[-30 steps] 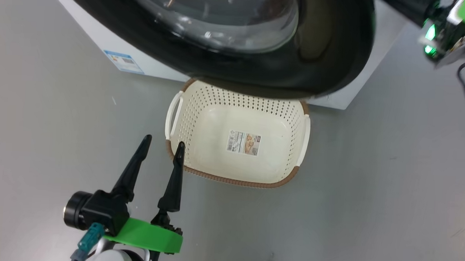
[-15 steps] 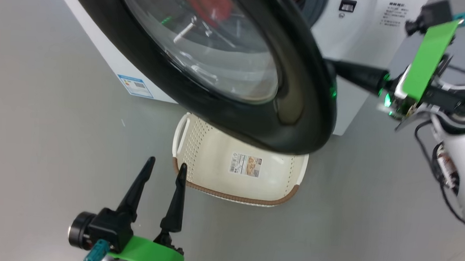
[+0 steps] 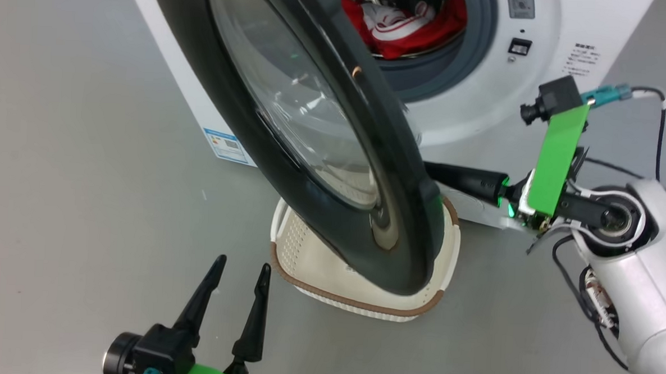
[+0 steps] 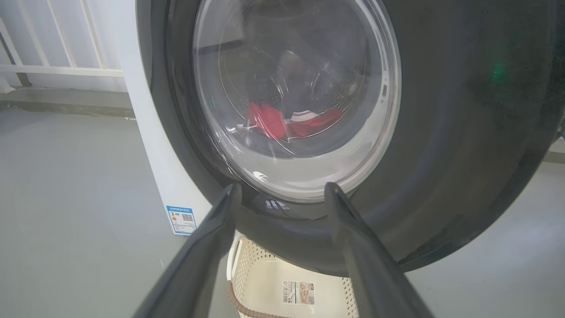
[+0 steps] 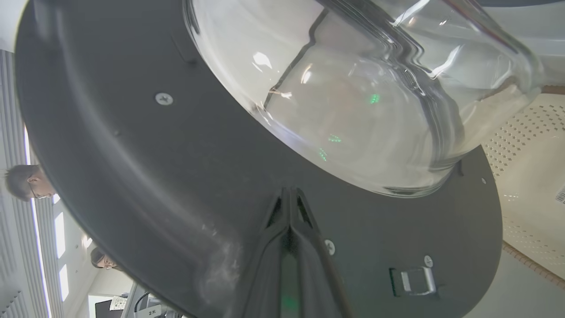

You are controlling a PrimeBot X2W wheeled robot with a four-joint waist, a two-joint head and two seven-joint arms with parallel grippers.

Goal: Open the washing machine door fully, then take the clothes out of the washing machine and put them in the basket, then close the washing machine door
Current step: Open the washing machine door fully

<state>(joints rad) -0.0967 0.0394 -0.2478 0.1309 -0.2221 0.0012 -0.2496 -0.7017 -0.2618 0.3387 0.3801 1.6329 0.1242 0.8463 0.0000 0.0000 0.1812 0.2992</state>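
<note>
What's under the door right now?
The basket stands beneath the door. Its near rim, left wall and base sticker show; the door hides the rest of its inside.

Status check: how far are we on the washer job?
Nothing finished yet. In hand: washing machine door partly open, shut right gripper pressed on its inner face. To do: swing it fully, move the red clothes from the washing machine to the basket, close up. The left gripper is open.
</note>
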